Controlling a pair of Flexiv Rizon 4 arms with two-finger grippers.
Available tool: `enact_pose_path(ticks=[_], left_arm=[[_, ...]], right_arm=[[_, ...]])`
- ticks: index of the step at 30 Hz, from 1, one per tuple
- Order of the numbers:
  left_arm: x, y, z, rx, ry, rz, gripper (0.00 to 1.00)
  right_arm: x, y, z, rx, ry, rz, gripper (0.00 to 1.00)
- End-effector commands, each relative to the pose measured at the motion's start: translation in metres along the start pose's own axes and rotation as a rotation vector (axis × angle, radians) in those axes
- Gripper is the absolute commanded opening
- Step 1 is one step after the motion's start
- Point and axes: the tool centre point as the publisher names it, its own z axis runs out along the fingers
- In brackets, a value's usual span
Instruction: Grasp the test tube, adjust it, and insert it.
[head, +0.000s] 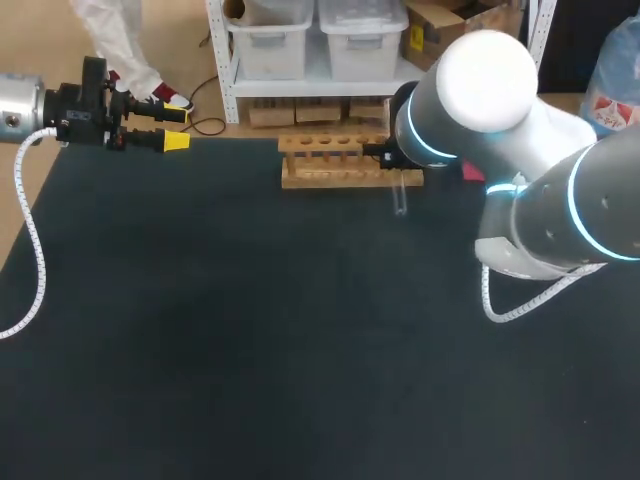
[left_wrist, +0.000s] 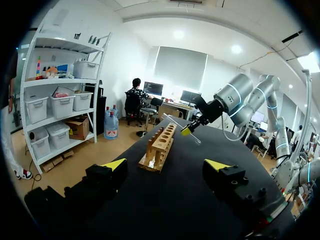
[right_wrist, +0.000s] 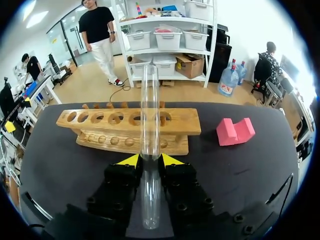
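A clear, seemingly empty test tube (right_wrist: 149, 125) hangs tilted just beside the wooden rack (right_wrist: 182, 127).

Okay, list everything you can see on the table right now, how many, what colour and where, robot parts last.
test tube: one, clear, held in the right tool, close to the rack
rack: one, wooden, at the table's far edge
block: one, pink, on the table beside the rack's end
table: one, black top, under everything
left tool: one, black with yellow tips, open and empty, at the far left corner
right tool: one, black with yellow tips, shut on the test tube
left arm: one, silver
right arm: one, white and grey
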Motion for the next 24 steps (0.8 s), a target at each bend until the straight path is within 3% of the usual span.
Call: enact_pose_path(ticks=[1, 12, 24], left_arm=[[0.001, 0.001, 0.000, 0.001, -0.001, 0.001, 1.00], [0.001, 0.001, 0.000, 0.001, -0.001, 0.001, 1.00], [0.001, 0.001, 0.000, 0.001, -0.001, 0.001, 1.00]], right_arm=[[-0.008, 0.000, 0.006, -0.009, 0.034, -0.004, 0.00], [-0.007, 0.000, 0.012, -0.029, 0.090, -0.022, 0.00], [-0.004, 0.001, 0.000, -0.026, 0.072, -0.006, 0.00]])
